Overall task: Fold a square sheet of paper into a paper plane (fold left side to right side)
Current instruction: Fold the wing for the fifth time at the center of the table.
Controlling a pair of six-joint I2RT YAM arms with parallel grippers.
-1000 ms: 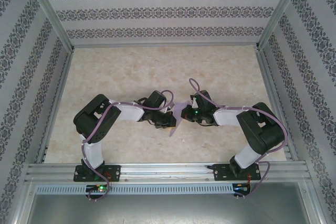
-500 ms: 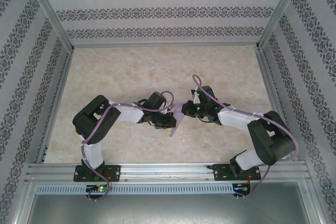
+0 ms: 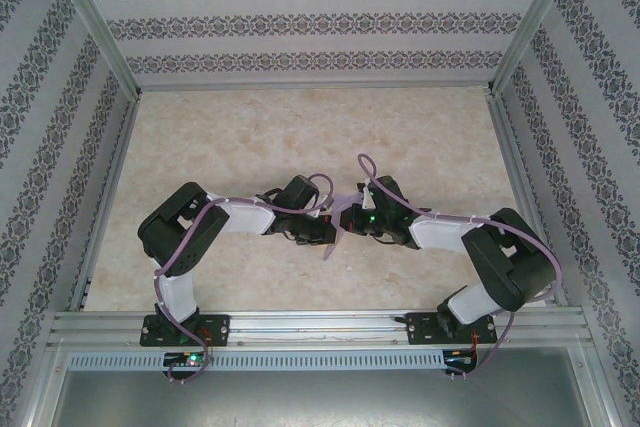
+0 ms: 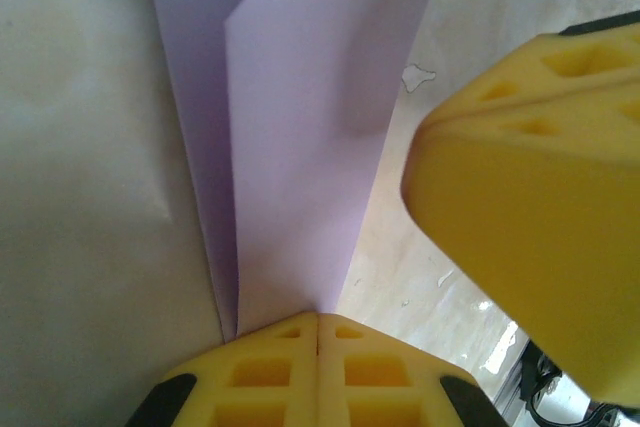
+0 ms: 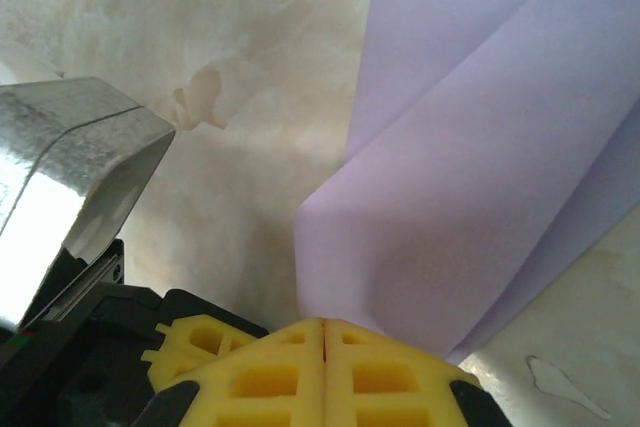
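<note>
Nearest the bases, both arms bend inward and meet over the middle of the pale marbled worktop (image 3: 300, 137). The left hand (image 4: 318, 325) has its yellow ribbed pads pressed together, pinching the thin lilac square sheet of paper (image 4: 300, 147) by its near end. The right hand (image 5: 325, 329) is pressed together too, gripping the sheet from the opposite side.

From above, the two hands sit just beside each other with the sheet a slim lilac sliver between them. Its long axis runs away from the bases, tilting from near-left to far-right. The left hand lies to the sheet's left, the right hand to its right and slightly farther out.

In the left wrist view the sheet is doubled over, its layers parted rather than flat. The right hand's yellow finger (image 4: 530, 227) is close by its right edge.

My read: the left-to-right fold is brought over but not creased. The left hand is slightly nearer the bases, and the crease depends on both lowering together along that axis. Beyond them lies open worktop.
</note>
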